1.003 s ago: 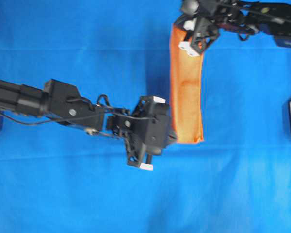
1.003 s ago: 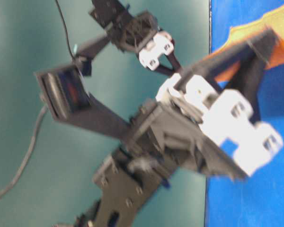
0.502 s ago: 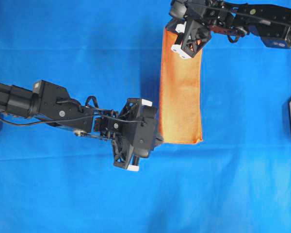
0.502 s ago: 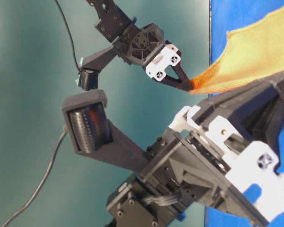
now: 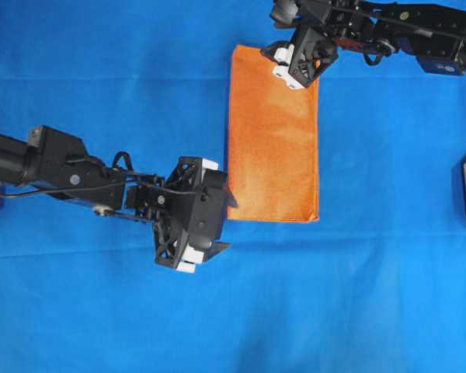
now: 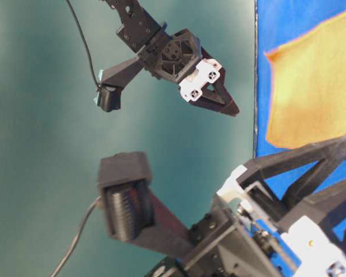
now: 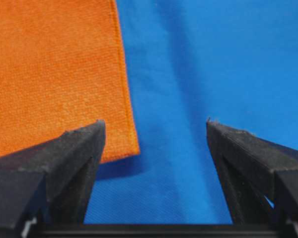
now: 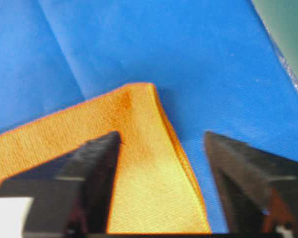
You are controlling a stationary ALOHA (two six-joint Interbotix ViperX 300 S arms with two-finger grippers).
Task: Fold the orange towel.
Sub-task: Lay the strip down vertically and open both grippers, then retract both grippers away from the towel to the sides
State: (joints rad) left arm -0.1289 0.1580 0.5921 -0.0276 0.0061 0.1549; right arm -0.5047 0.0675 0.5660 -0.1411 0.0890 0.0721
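The orange towel [image 5: 272, 136] lies flat, folded into a tall rectangle, upper centre on the blue cloth [image 5: 101, 70]; the left pincer [image 5: 217, 225] at its lower-left corner and the right pincer [image 5: 283, 64] over its top edge both gape wide, holding nothing

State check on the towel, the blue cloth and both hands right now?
orange towel: folded into a rectangle, lying flat on the blue cloth, held by neither hand
left hand: open, empty, beside the towel's lower left corner
right hand: open, empty, above the towel's top edge
blue cloth: spread flat under the towel, faint creases
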